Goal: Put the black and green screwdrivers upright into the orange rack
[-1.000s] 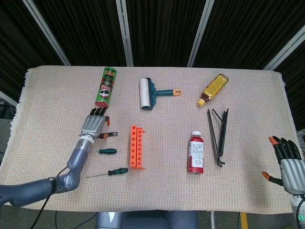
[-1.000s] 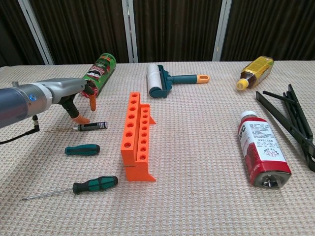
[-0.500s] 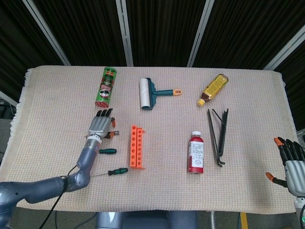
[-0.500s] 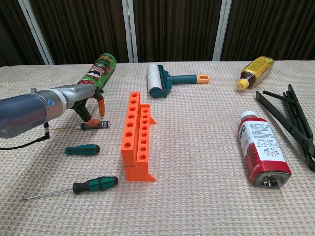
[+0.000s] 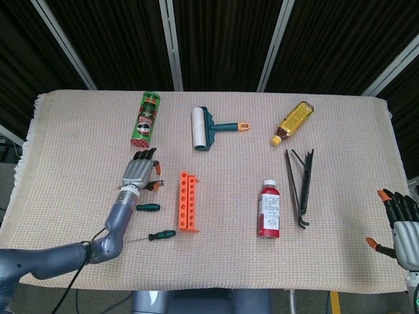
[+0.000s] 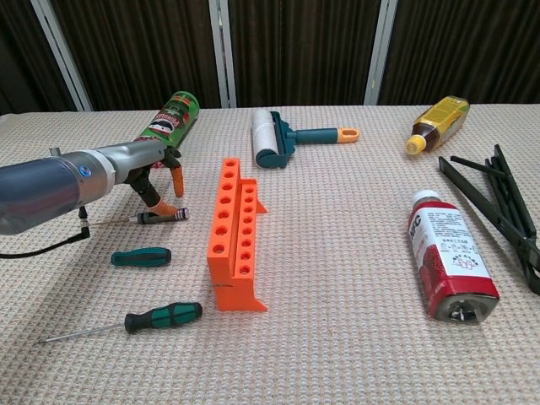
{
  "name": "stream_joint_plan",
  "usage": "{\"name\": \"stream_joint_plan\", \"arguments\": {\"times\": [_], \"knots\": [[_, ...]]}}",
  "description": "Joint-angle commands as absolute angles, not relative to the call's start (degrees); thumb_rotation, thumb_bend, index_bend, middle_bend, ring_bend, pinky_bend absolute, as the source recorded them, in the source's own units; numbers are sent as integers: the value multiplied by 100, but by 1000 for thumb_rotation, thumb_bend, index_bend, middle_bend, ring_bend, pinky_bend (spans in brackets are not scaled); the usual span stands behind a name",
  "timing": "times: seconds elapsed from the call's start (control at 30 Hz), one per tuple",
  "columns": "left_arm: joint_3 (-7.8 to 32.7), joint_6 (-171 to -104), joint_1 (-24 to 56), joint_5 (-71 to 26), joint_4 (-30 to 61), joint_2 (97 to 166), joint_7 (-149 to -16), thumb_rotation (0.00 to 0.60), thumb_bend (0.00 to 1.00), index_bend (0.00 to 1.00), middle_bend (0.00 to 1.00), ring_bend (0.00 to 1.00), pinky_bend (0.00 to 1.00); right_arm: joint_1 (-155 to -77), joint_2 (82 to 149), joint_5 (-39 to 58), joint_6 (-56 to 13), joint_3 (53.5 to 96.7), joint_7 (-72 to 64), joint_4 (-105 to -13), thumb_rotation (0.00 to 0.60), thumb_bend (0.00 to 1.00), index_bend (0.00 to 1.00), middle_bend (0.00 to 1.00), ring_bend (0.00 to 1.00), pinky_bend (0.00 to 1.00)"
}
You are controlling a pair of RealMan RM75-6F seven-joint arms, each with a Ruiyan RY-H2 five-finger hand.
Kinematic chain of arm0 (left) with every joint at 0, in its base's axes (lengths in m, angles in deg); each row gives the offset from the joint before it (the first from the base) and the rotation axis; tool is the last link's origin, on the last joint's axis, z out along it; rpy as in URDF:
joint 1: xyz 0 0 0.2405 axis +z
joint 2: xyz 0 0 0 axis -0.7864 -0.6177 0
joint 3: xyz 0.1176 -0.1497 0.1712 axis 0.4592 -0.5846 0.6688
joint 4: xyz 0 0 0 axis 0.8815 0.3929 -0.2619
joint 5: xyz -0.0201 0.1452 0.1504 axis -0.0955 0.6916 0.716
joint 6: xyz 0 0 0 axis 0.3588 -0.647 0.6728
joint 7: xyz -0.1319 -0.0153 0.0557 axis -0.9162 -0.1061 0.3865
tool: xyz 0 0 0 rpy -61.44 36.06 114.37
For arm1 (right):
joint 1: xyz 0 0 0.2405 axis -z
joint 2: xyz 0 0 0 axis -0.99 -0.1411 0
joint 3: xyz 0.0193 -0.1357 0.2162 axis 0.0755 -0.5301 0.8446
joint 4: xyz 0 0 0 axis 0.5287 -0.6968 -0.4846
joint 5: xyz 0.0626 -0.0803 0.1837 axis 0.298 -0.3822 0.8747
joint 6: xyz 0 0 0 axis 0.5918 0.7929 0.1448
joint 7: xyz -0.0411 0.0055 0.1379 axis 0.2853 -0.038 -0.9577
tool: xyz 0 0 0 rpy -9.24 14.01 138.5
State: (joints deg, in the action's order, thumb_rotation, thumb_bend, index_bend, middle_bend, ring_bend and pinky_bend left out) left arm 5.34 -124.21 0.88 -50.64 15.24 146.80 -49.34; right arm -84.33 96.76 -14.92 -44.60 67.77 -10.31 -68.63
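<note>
The step in hand is judged to be the first pick: the left hand (image 6: 160, 181) is set over the small black screwdriver (image 6: 164, 217) at the far left of the worktop (image 5: 340, 131), just left of the orange rack (image 6: 234, 236). Orange-tipped fingers (image 6: 165, 208) are lowered to the handle's middle. Whether the tool is actually pinched cannot be told; it is seen lying flat on the cloth, not lifted.

The black and green screwdriver (image 6: 164, 316) lies near the front edge, left of the rack's near end, its thin shaft pointing left. A short green-handled driver (image 6: 141, 256) lies between the two. Nothing has been placed in the rack yet.

The right hand (image 5: 400, 226) is held off the worktop's near right corner, fingers apart, holding nothing.

Next, a firm pinch on the handle is called for, then a lift, a turn to vertical and a drop of the tip into one of the rack's holes. The holes look small, so careful alignment is likely needed.

Compared with a second ago, the left hand has been shifted right and nearer along the screwdriver, so the handle is now partly covered. The right hand has been shifted slightly. All objects lie as before.
</note>
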Motion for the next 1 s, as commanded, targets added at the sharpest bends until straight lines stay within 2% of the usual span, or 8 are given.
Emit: {"name": "stream_joint_plan", "arguments": {"times": [0.03,0.7,1.0], "knots": [[556,-12402,68,-5105,1533,14708,-4936,600,270,456,6,0,0,-8429,9674,-1490,-4465,6780,-1034,-6859,600,0,8,44,0,0],[727,-12449,17,-5163,1681,14836,-4895,600,269,455,13,0,0,-8398,9683,-1500,-4469,6779,-1069,-6827,600,0,8,44,0,0],[675,-12477,0,-5229,1808,14894,-4919,600,274,489,23,0,0,-8381,9669,-1494,-4478,6784,-1062,-6846,600,0,9,44,0,0]]}}
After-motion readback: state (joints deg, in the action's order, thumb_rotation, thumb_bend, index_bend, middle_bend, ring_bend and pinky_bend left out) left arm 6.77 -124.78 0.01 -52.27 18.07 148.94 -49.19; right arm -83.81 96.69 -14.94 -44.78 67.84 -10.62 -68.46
